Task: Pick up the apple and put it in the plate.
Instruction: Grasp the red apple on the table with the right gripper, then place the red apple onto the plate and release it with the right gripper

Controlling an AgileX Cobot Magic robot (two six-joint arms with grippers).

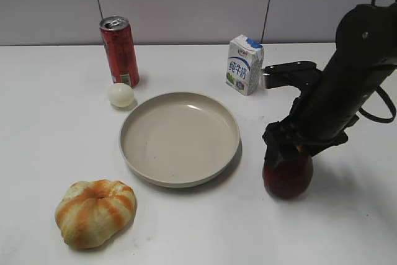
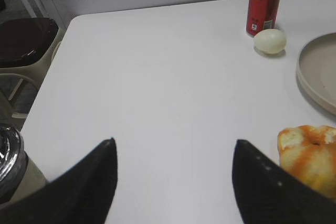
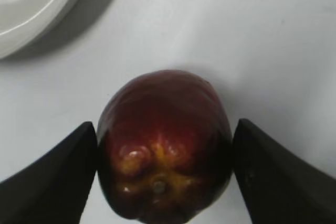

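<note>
Right of the plate, on the worktop, my right pincer pinches the apple between both fingers; my left pincer hangs spread beside the striped bun.

Bare table lies between the apple and the plate, an open lane with nothing in it. The milk carton stands behind that lane, well back. Left of the plate, the can, pale ball and bun crowd its far side.
</note>
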